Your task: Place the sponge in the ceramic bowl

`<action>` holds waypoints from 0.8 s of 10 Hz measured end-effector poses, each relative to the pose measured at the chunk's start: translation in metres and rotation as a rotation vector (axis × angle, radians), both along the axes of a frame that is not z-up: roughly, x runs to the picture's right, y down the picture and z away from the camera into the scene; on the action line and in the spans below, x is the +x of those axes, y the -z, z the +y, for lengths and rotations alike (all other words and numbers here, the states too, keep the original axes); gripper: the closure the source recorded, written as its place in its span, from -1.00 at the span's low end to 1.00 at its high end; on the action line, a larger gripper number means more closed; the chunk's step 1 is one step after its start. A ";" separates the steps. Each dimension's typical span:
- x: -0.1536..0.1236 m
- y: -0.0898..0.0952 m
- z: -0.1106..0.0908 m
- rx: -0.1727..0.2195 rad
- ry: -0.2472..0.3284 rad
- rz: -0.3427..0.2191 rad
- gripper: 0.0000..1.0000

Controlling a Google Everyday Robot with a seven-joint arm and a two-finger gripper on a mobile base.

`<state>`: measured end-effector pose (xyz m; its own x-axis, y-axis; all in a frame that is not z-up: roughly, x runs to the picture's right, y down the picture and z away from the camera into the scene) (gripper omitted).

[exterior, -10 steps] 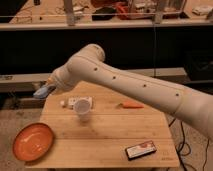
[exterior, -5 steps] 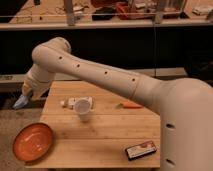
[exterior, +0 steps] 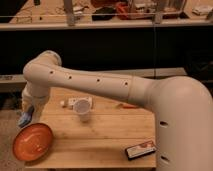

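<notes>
The gripper point(exterior: 27, 115) is seen hanging just above the far left rim of the ceramic bowl point(exterior: 33, 143), at the end of the white arm point(exterior: 100, 87), which is bent downward from its elbow. The sponge point(exterior: 23, 120) is clamped in the gripper and is held in the air, not yet inside the ceramic bowl and not touching it. The ceramic bowl is set on the near left corner of the bench point(exterior: 100, 135). A translucent cup point(exterior: 82, 110) is stood to the right of the ceramic bowl and farther back, well apart from it. A black-and-red box point(exterior: 140, 149) is laid far to the right of the ceramic bowl, at the near edge. A small orange item point(exterior: 129, 106) is lying beyond the cup, still farther right of the ceramic bowl.
</notes>
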<state>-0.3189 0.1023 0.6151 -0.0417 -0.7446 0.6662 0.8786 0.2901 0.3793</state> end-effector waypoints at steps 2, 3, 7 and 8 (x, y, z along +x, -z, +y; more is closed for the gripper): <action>-0.005 0.009 0.016 0.094 0.095 -0.021 0.85; -0.006 0.010 0.020 0.128 0.121 -0.021 0.65; -0.014 -0.022 0.036 0.152 0.169 -0.011 -0.16; -0.016 -0.026 0.038 0.154 0.175 -0.021 -0.29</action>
